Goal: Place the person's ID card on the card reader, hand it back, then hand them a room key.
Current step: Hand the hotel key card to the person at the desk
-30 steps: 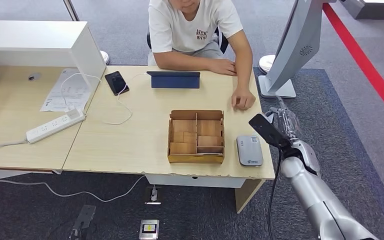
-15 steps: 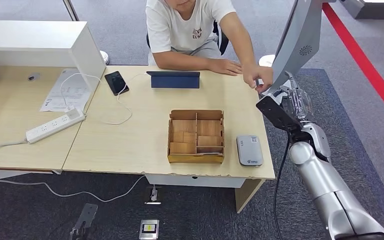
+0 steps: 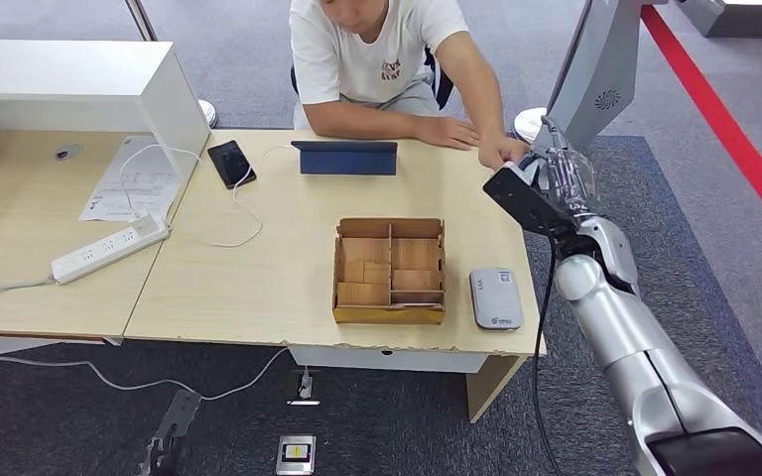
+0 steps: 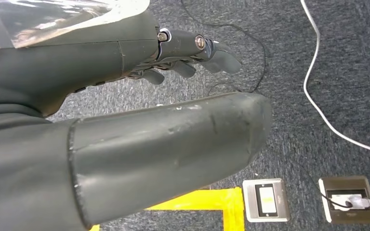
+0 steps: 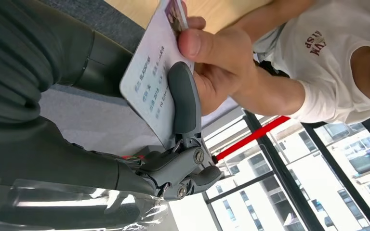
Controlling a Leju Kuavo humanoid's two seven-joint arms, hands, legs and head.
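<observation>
Head view: the right hand [image 3: 556, 183] is raised at the far right edge of the desk [image 3: 258, 268], meeting the person's hand [image 3: 503, 151], which reaches across from the far side. The card reader [image 3: 496, 297] lies at the near right of the desk, just right of the wooden divider box [image 3: 390, 270]. The card itself is too small to make out here.

Left wrist view: the left hand [image 4: 125, 96] hangs over grey carpet, its fingers [image 4: 212, 48] open and extended, holding nothing.

Right wrist view: the ID card [image 5: 154, 82] stands between the robot's thumb and a dark finger [image 5: 184, 101] laid across its face, while the person's hand [image 5: 221, 57] pinches its far end. Both parties hold it; whether the robot's grasp is firm cannot be told.

Risk: if the person lets go before the fingers press fully, the card could slip and fall beside the desk. Pulling away early could tug it against the person's pinch.

Change: a second ago the person's hand lay flat on the desk and the right hand sat lower and nearer; both have since risen and met.
</observation>
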